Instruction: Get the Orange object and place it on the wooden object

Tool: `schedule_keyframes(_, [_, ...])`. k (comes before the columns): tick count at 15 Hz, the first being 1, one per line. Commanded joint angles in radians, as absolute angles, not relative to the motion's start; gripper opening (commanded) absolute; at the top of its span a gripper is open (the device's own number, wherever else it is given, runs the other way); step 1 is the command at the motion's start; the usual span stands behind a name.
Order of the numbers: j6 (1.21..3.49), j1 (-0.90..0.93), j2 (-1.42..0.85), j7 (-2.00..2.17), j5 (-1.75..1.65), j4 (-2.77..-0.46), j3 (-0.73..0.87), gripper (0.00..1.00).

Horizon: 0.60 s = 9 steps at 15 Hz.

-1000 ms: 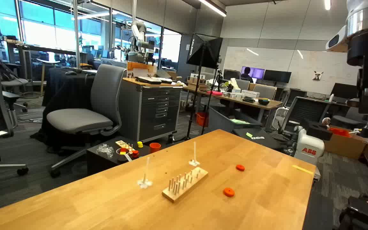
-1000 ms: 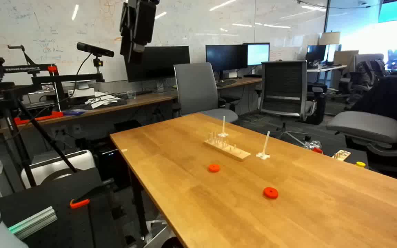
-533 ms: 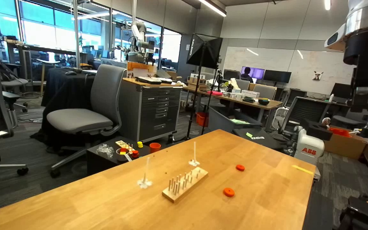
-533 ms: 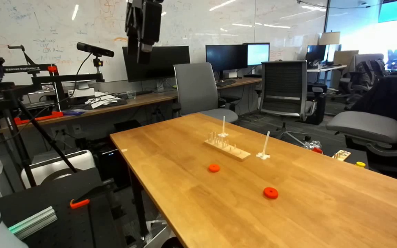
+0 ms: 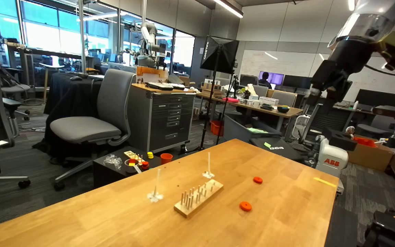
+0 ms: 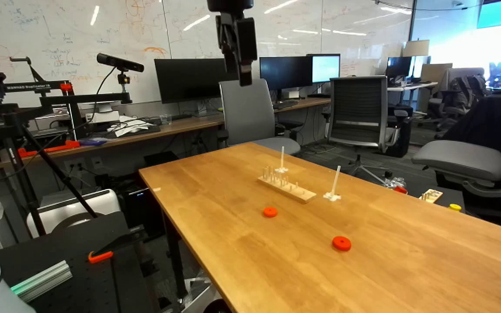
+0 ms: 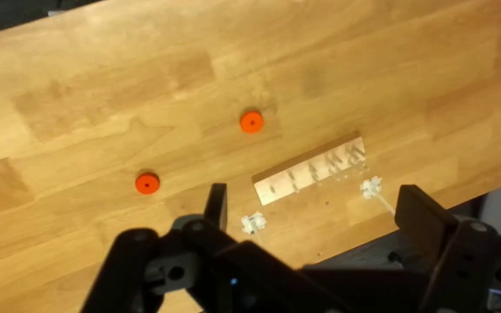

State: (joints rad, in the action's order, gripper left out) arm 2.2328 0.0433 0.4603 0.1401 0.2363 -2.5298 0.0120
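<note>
In the wrist view's lower part, the fingers [image 7: 424,222] are spread wide, released, high above the tabletop [image 7: 102,87].

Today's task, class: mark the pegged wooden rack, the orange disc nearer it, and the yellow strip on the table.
Pegged wooden rack [image 7: 303,174]: wrist view, bare patch of upper face
Orange disc [image 7: 248,121]: wrist view, flat top, near its middle
Yellow strip [image 5: 325,182]: in an exterior view, middle of its length
</note>
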Motion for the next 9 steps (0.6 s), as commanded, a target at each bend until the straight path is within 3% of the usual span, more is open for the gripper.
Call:
schedule_keyframes(1, [2.307, 0.012, 0.318, 0.228, 0.229, -2.463, -0.019, 1.00])
schedule_keyframes(7, [2.351, -0.031, 0.123, 0.427, 0.129, -2.372, -0.028, 1.00])
schedule_keyframes(9, [2.340, -0.014, 0.162, 0.354, 0.163, -2.419, -0.009, 1.00])
